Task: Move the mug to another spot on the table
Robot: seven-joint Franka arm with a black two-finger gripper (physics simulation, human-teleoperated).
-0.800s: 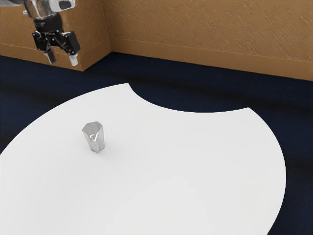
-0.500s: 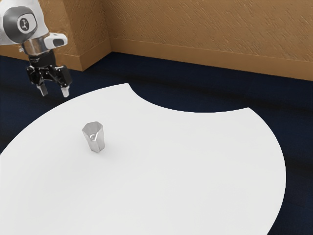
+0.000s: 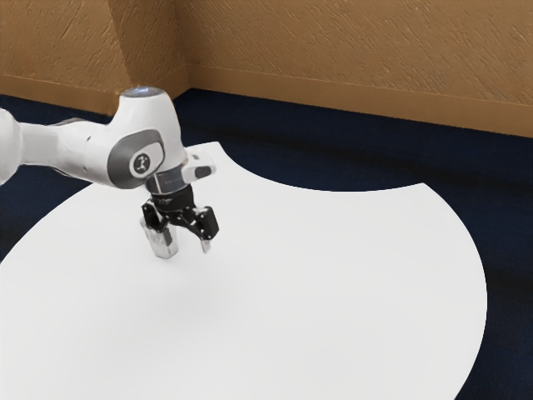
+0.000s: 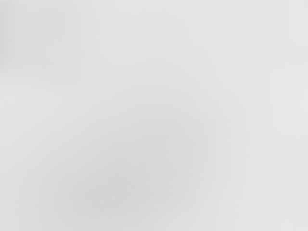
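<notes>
Toward the exterior view's left on the desk [image 3: 333, 292], the mug [image 3: 161, 247] stands upright on the white top, not lifted. Your gripper [image 3: 183, 238] hangs low, right at it, fingers spread apart and holding nothing. One finger overlaps the mug; the other is free on the exterior view's right. You can't tell if the mug sits between them. Judged progress: approach about done, no grasp yet. Left to do: close on the mug, lift, carry, set down elsewhere on the desk.

Bare simulated room, tan walls [image 3: 350, 42], navy floor [image 3: 350, 154], white table [image 3: 333, 300]
</notes>
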